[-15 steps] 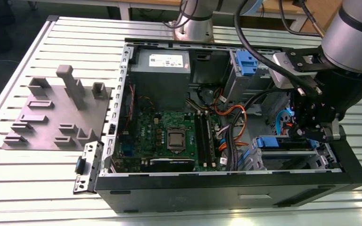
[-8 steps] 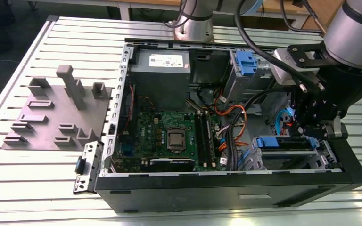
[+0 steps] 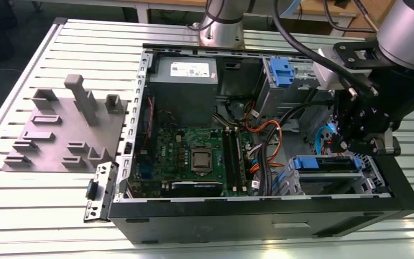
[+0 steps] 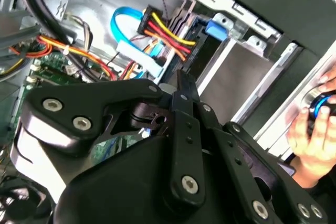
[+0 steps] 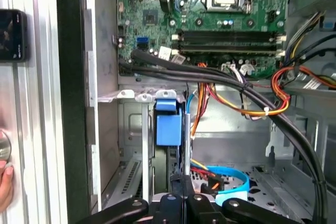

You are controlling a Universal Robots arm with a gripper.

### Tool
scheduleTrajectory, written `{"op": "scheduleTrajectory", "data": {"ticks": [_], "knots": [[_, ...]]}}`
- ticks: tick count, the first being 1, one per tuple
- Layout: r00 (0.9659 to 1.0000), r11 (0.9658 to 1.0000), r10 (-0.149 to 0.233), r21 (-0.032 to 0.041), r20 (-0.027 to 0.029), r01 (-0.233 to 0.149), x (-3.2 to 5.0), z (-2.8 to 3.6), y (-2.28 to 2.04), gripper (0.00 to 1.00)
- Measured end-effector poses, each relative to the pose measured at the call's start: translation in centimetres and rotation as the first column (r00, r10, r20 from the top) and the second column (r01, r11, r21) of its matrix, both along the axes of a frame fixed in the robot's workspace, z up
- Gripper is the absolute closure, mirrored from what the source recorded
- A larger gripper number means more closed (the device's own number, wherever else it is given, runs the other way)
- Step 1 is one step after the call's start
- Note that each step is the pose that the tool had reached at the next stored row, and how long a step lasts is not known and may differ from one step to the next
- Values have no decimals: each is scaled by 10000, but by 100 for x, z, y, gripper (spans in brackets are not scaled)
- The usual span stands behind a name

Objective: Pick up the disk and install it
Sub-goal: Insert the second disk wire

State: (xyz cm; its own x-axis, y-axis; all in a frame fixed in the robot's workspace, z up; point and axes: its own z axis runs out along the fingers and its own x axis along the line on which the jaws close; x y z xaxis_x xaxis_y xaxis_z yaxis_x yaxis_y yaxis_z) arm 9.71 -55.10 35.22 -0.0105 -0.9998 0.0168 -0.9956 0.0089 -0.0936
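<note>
Claw (image 3: 347, 141) is low in the open computer case (image 3: 192, 226), over the drive bay; it's shut; can't tell whether it grips anything thin. Disk (image 3: 324, 163) sits slotted in the bay, blue carrier (image 5: 168, 124) showing. Judgement: push straight along rails, avoid cables (image 5: 252, 103)
</note>
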Motion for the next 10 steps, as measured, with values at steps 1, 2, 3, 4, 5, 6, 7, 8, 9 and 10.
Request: {"op": "scheduleTrajectory", "data": {"ticks": [1,2,3,4,5,6,7,8,9,10], "knots": [[10000,10000,-2,10,-90,2,0,5,0,89],[9999,10000,-2,17,-171,3,0,11,0,89],[9997,10000,-2,25,-234,3,0,15,0,89],[9996,10000,-5,30,-274,6,2,17,1,89],[9996,10000,-9,38,-291,10,1,26,1,89],[9995,10000,-12,39,-300,13,1,45,2,89],[9995,10000,-12,41,-310,13,1,61,3,89],[9995,10000,-12,40,-314,13,2,76,6,89],[9995,10000,-12,40,-315,13,2,89,9,89],[9995,10000,-12,39,-317,13,2,103,14,89]]}}
